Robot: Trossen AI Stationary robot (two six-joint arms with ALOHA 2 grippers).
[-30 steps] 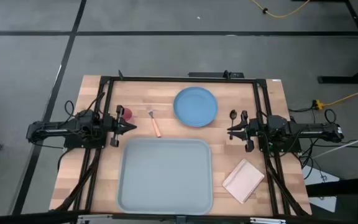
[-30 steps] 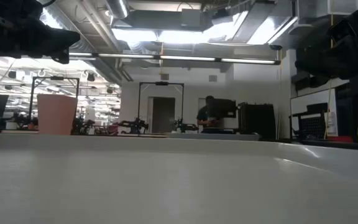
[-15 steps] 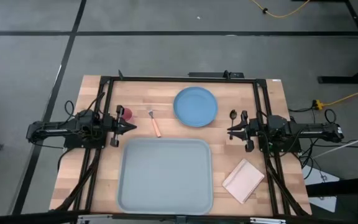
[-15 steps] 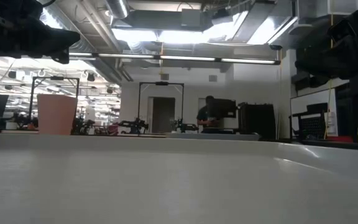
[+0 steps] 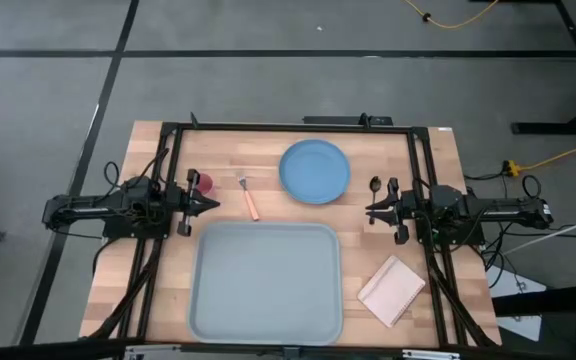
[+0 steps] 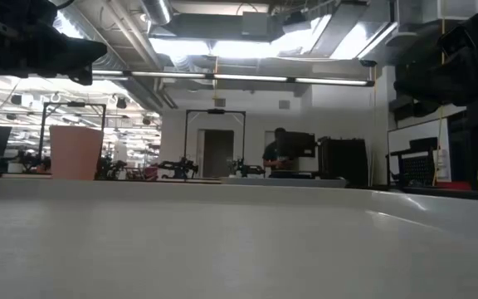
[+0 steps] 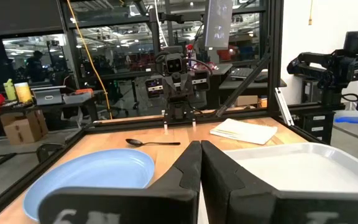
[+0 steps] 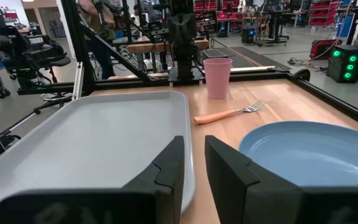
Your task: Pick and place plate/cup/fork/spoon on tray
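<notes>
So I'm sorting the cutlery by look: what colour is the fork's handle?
Orange, with silver tines. The fork shows best in the right wrist view.

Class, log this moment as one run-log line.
left gripper: shut, beside cup | right gripper: open, near spoon | tray: nothing on it | plate, fork: on table

table (image 5: 158, 300) | tray (image 5: 265, 282), plate (image 5: 314, 170), cup (image 5: 205, 183), fork (image 5: 249, 197), spoon (image 5: 375, 185), beige pad (image 5: 392, 289)
</notes>
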